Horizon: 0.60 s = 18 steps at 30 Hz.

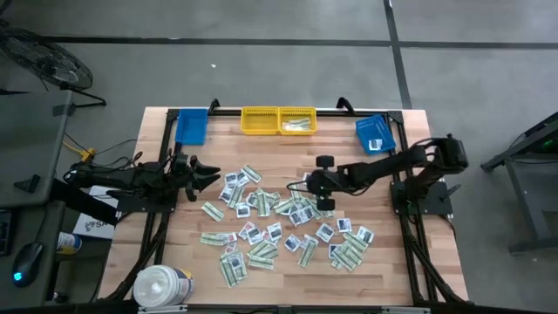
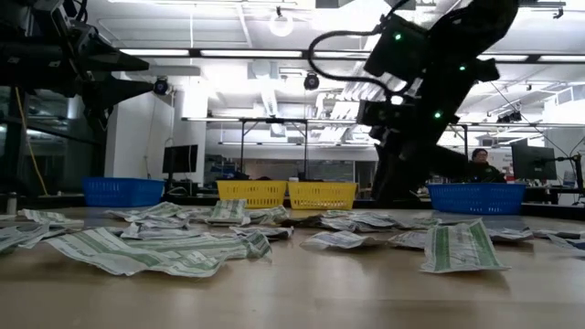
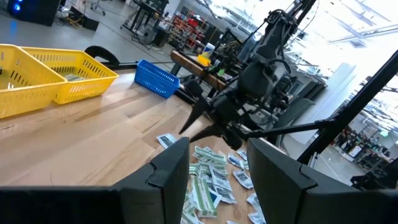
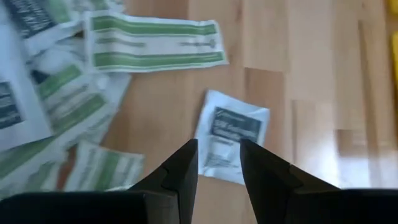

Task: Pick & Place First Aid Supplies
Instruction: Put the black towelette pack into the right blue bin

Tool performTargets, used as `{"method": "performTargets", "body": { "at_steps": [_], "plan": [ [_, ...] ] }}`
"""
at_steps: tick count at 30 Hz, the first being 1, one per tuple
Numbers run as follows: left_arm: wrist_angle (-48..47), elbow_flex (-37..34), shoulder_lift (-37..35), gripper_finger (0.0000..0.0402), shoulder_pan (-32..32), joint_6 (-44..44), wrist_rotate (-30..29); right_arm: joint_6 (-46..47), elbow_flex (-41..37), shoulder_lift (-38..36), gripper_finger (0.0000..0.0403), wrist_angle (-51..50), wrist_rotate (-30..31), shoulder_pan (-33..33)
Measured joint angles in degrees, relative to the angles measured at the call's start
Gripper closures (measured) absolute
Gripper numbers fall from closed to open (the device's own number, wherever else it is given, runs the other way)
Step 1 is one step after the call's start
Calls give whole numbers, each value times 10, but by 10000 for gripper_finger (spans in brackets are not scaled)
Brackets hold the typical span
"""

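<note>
Many first aid supplies (image 1: 279, 222), flat paper packets, lie scattered over the middle of the wooden table (image 1: 418, 262). Some are long green-striped strips (image 4: 155, 43), others small white squares. My right gripper (image 1: 303, 185) hangs tipped downward over the far part of the pile. It is open, and its fingers (image 4: 186, 165) stand just above a small white packet with a dark blue mark (image 4: 233, 134), which lies flat on bare wood. My left gripper (image 1: 207, 172) waits at the table's left, level and open (image 3: 214, 165), with nothing between its fingers.
Two yellow bins (image 1: 279, 120) stand side by side at the far edge, with a blue bin (image 1: 192, 125) to their left and another (image 1: 375, 133) to their right. A big white round tub (image 1: 161, 286) stands at the near left corner. Bare wood lies between the pile and the bins.
</note>
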Motion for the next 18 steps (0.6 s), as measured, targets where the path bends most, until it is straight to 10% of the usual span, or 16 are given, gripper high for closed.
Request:
{"method": "performTargets", "body": {
  "at_steps": [18],
  "plan": [
    [0,0,0,240,0,0,0,13,76,58,238,-107,-107,-57]
  ]
}}
